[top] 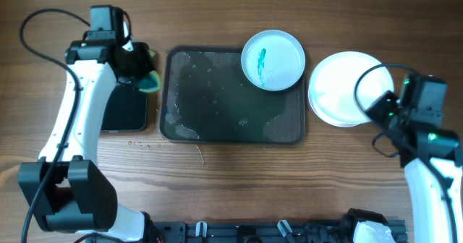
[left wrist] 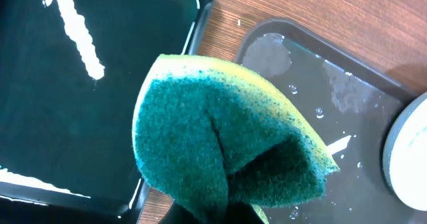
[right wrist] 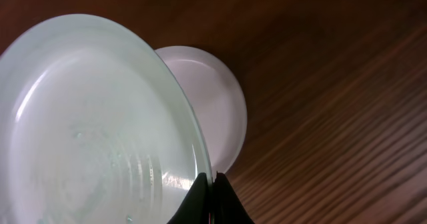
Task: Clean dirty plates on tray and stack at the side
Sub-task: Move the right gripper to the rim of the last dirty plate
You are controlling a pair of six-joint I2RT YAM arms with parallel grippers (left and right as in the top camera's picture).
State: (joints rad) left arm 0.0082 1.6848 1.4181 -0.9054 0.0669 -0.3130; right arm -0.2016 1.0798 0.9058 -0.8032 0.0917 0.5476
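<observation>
One dirty plate (top: 273,59) with a teal streak sits in the far right corner of the wet dark grey tray (top: 217,105); its rim shows in the left wrist view (left wrist: 408,159). My left gripper (top: 145,73) is shut on a green and yellow sponge (left wrist: 213,137), held over the gap between the tub and the tray (left wrist: 320,97). My right gripper (right wrist: 212,184) is shut on the rim of a clean plate (right wrist: 87,131), held over another clean plate (right wrist: 217,97). Both lie right of the tray in the overhead view (top: 351,84).
A smaller black tub (top: 123,109) with water stands left of the tray; it also shows in the left wrist view (left wrist: 80,104). Bare wooden table lies in front of the tray and around the plates. A few crumbs lie near the tub's front edge.
</observation>
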